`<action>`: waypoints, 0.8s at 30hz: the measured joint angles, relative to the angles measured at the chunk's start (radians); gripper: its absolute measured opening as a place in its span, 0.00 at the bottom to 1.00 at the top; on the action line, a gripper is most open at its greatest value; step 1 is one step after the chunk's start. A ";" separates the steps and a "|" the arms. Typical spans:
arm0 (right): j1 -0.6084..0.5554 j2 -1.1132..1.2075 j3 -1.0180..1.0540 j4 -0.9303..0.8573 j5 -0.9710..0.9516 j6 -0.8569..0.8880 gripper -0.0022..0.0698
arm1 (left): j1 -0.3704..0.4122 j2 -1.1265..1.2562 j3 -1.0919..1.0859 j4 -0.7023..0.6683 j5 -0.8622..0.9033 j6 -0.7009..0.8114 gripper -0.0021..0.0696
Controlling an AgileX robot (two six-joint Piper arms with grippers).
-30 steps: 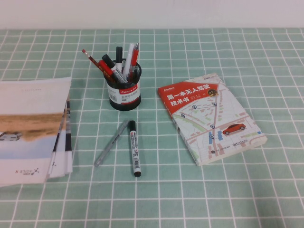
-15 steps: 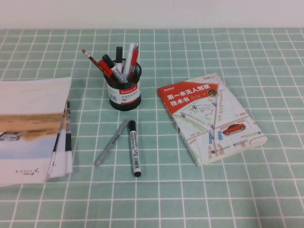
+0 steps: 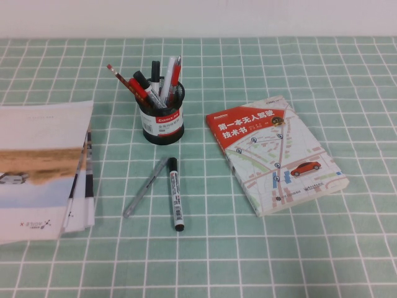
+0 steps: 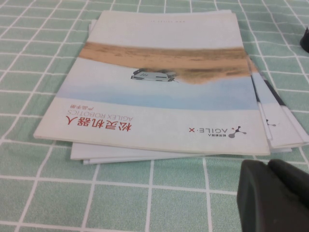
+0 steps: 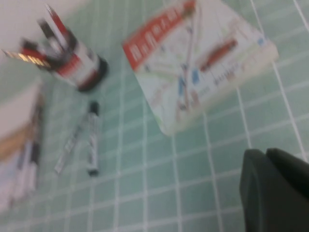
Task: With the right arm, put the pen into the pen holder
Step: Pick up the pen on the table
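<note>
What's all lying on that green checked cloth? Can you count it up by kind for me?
Loose pens: 2, the pen and a slim grey pen
Pen holders: 1, the pen holder, full of pens
Books: 1, a book
Brochure stacks: 1, brochures
Total: 5

The left gripper and right gripper show only in the wrist views.

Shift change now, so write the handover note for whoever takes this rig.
Left gripper: parked low beside the brochure stack, holding nothing.
Right gripper: raised above the table near the book, holding nothing.
Marker: flat on the checked cloth before the pen holder, beside a grey pen.
Done: nothing.
Left: the right arm must grasp the marker and drop it into the holder.
</note>
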 joint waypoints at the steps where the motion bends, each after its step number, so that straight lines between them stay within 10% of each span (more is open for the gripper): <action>1: 0.000 0.051 -0.032 -0.019 0.035 -0.008 0.00 | 0.000 0.000 0.000 0.000 0.000 0.000 0.02; 15: 0.036 0.728 -0.417 -0.074 0.202 -0.246 0.00 | 0.000 0.000 0.000 0.000 0.000 0.000 0.02; 24: 0.356 1.135 -0.720 -0.233 0.196 -0.103 0.00 | 0.000 0.000 0.000 0.000 0.000 0.000 0.02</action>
